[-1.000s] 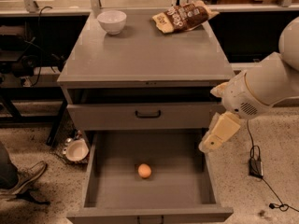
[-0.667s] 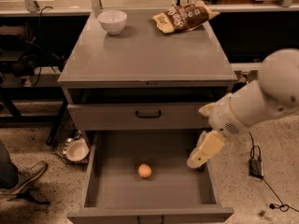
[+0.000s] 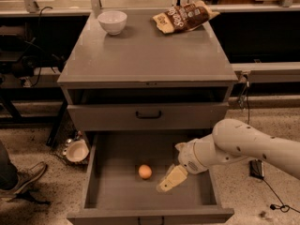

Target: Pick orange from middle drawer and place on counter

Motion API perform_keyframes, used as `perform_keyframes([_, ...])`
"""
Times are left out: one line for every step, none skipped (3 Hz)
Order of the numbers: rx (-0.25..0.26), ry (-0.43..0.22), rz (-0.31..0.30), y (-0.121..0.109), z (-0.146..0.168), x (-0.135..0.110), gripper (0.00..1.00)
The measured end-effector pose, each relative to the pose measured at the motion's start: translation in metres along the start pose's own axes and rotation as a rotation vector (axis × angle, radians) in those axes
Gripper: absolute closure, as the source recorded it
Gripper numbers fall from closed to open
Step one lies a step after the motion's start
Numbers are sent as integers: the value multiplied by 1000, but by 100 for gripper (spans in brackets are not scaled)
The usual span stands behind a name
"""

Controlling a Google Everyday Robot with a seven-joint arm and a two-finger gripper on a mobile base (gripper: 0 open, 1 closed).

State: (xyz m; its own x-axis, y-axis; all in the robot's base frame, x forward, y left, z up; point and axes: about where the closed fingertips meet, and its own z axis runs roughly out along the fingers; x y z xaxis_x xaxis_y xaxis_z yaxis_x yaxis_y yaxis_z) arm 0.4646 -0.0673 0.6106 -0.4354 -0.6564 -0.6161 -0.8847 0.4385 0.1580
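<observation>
The orange (image 3: 145,171) lies on the bare grey floor of the pulled-out middle drawer (image 3: 112,191), near its centre. My gripper (image 3: 169,181) reaches in from the right on a white arm and hangs inside the drawer, just right of the orange and a little nearer the front, apart from it. The counter (image 3: 140,55) is the grey cabinet's flat top, above the drawer.
A white bowl (image 3: 112,21) and a snack bag (image 3: 183,17) sit at the back of the counter. The drawer above has a black handle (image 3: 148,115). A small dish (image 3: 77,151) lies on the floor left of the cabinet. A shoe (image 3: 21,179) is at lower left.
My arm has swung left and down from beside the cabinet into the open drawer, bringing the gripper close to the orange. The orange has not moved.
</observation>
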Motion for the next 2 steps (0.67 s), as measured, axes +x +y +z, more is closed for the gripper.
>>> perform_keyframes([-4, 2, -1, 1, 0, 0, 0])
perform_keyframes([15, -18, -25, -15, 25, 5, 0])
